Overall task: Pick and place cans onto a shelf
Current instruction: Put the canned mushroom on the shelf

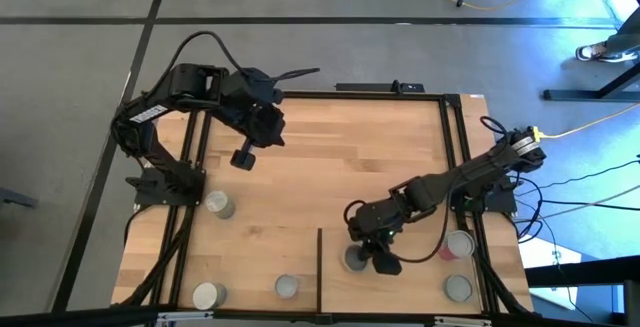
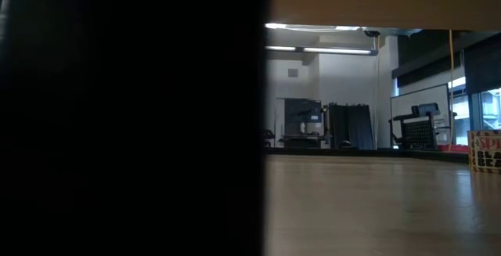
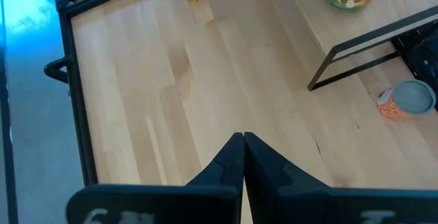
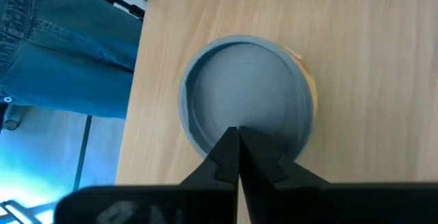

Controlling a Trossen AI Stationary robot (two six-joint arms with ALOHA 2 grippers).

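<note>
Several small cans stand about the table's near half. One with a grey top (image 1: pixel 352 260) stands on the light-wood shelf (image 1: pixel 412 289), whose black edge strip (image 1: pixel 319 267) runs along its left side. My right gripper (image 1: pixel 364 257) is shut right above this can; in the right wrist view its tips (image 4: pixel 236 132) stand over the can's top (image 4: pixel 246 80). My left gripper (image 1: pixel 243 158) is shut and empty, above bare table at the far left (image 3: pixel 243 136). My right gripper's shut fingers point down over the can's grey top, near its rim (image 4: pixel 205 138). I cannot tell whether they touch it. The can stands upright on the shelf.
Other cans: one at the left (image 1: pixel 218 204), two at the near edge (image 1: pixel 208 294) (image 1: pixel 287 286), one with a red-pink side (image 1: pixel 458 244) and one more (image 1: pixel 457 287) on the right. A person in jeans (image 4: pixel 61 39) sits by the table. A dark mass (image 2: pixel 129 115) blocks half the low view.
</note>
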